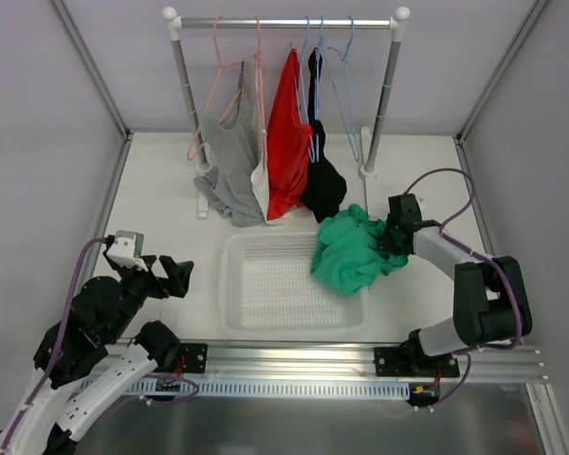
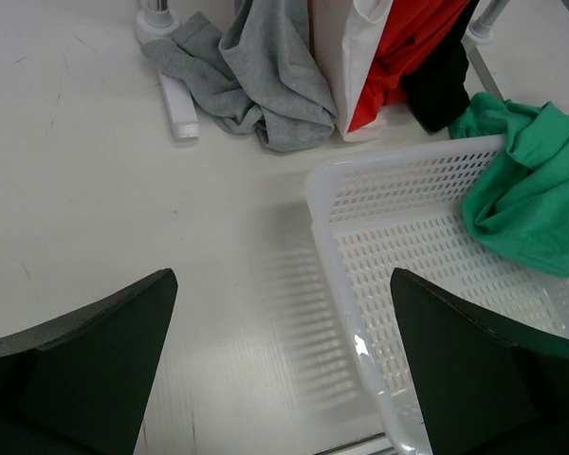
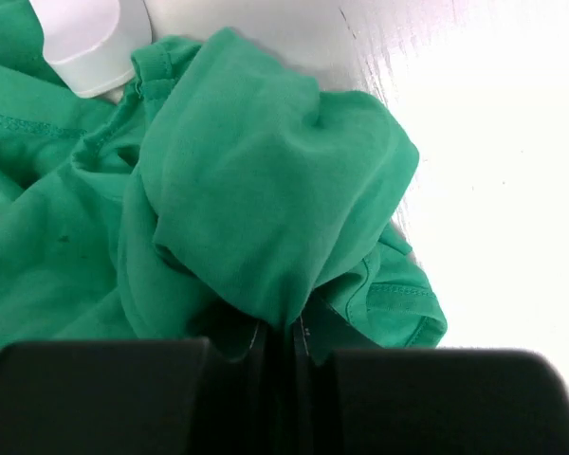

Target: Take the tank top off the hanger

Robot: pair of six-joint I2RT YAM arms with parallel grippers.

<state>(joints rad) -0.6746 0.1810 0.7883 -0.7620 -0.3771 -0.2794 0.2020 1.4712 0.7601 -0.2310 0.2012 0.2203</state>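
The emerald-green tank top [image 1: 353, 250] lies bunched over the right rim of the white basket [image 1: 256, 327] and on the table beside it. It also shows in the left wrist view [image 2: 531, 185] and fills the right wrist view [image 3: 256, 190]. My right gripper [image 1: 391, 237] is shut on a fold of the tank top [image 3: 284, 322] at its right edge. The bare light-blue wire hanger [image 1: 343, 90] hangs on the rail at the right. My left gripper [image 1: 175, 275] is open and empty, left of the basket; its fingers [image 2: 85, 360] frame the basket's left rim.
A clothes rack [image 1: 284, 21] stands at the back with a grey top [image 1: 232, 156], a red top [image 1: 286, 133], a black garment [image 1: 322, 185] and pink hangers [image 1: 213, 85]. One rack foot [image 3: 90, 43] is beside the tank top. Side walls enclose the table.
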